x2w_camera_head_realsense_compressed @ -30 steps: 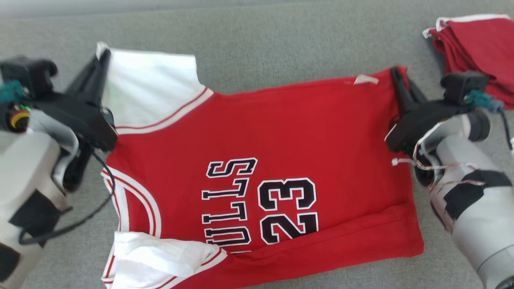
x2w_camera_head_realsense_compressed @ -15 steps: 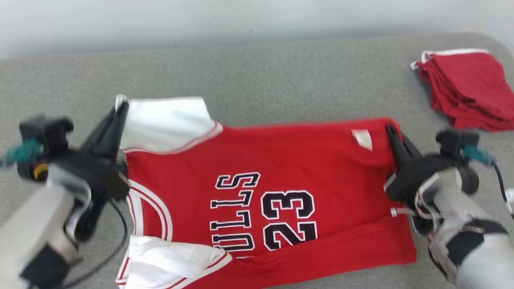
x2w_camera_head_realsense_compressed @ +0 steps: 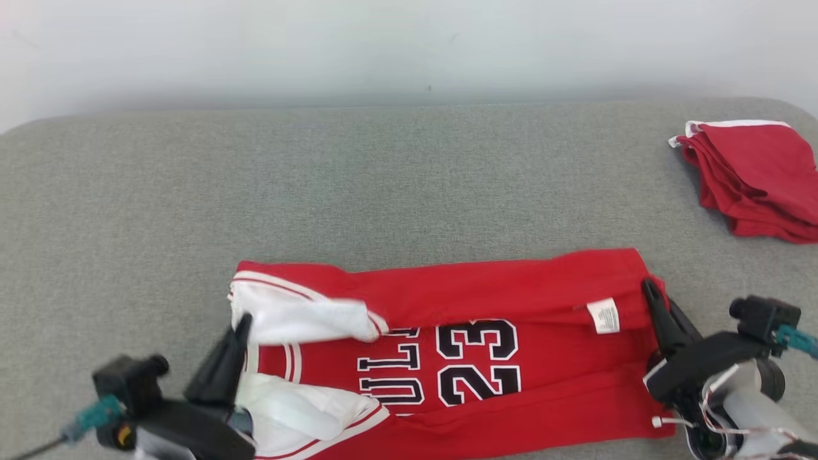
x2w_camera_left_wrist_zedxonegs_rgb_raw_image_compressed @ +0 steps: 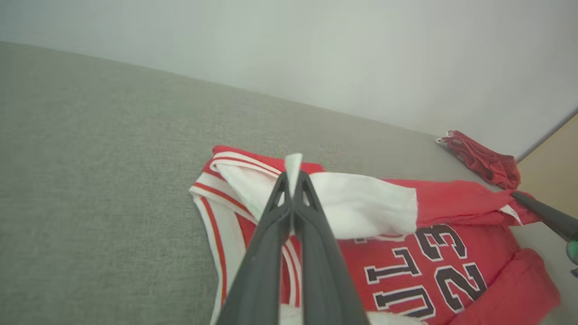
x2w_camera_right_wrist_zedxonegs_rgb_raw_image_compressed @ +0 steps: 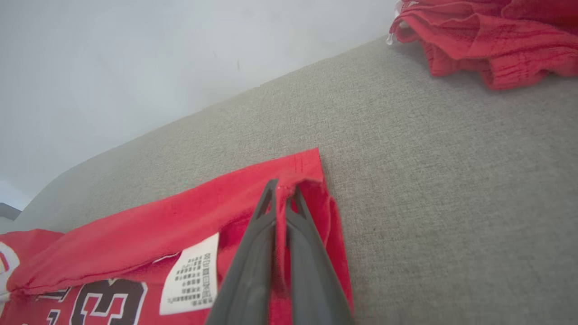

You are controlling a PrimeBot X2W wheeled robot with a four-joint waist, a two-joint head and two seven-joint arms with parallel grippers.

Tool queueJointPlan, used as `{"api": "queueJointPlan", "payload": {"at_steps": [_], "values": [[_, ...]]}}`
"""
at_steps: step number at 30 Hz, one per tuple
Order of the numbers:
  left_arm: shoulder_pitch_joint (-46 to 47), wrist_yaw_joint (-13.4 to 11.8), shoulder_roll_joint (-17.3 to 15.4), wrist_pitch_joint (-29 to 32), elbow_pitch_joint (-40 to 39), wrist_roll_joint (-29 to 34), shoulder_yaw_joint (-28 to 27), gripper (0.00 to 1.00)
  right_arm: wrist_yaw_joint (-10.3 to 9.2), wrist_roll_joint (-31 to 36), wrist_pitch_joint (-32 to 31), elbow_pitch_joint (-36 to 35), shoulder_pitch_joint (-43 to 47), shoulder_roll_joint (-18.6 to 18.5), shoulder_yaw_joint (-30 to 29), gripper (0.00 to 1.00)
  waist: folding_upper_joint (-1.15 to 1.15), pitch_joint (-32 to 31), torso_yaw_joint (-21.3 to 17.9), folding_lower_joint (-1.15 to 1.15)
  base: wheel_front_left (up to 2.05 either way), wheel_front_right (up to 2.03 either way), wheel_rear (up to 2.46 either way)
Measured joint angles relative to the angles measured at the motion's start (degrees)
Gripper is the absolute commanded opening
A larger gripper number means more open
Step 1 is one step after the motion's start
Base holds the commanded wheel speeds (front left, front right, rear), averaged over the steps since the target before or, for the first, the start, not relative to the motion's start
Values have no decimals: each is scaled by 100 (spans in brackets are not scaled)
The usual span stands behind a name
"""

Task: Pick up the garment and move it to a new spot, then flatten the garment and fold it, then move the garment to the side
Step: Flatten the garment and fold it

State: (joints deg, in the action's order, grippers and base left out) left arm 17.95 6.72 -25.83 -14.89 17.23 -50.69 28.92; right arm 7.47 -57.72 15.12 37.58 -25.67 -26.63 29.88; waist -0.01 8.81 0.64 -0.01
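2 low tools (x2w_camera_head_realsense_compressed: 243, 326) (x2w_camera_head_realsense_compressed: 648, 289), tight on garment (x2w_camera_head_realsense_compressed: 498, 287)

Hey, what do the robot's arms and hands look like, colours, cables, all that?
The left hand and right hand each have two long, slim, dark grey fingers tapering from a black base. A black block with a teal plug sits beside each. The right forearm is pale grey, with thin white wires.
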Motion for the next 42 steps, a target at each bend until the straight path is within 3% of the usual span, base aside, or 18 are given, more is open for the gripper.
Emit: {"api": "queueJointPlan", "payload": {"at_steps": [7,16,17,18,19,30,38,42], "values": [[-674,19,392,0,-4,311,-211,0,0,37,1,-480,666,-96,-267,0,1,-61,89,0,0,0,0],[-816,44,735,1,628,614,-319,0,0,87,-9,-292,921,-133,-311,0,1,-99,168,1,0,0,0],[-783,44,754,0,710,646,-358,0,0,89,-43,-256,920,-124,-296,9,1,-105,180,1,0,0,0],[-734,45,761,1,778,737,-403,26,0,103,-42,-236,920,-110,-285,46,1,-113,187,1,0,0,0],[-689,51,768,0,810,878,-460,100,0,141,-42,-230,918,-98,-275,100,1,-122,193,1,0,0,0],[-876,54,1151,0,403,1985,-1708,100,0,532,-12,-277,918,-80,-638,100,1,-270,197,1,0,0,0],[-1418,-16,1719,-8,-241,3153,-2565,100,0,1016,1,276,821,73,-582,100,1,-348,274,1,0,0,0],[-1598,-8,1920,-8,-276,3329,-2814,100,0,1071,-7,511,795,155,-579,100,1,-379,303,1,0,0,0]]}}
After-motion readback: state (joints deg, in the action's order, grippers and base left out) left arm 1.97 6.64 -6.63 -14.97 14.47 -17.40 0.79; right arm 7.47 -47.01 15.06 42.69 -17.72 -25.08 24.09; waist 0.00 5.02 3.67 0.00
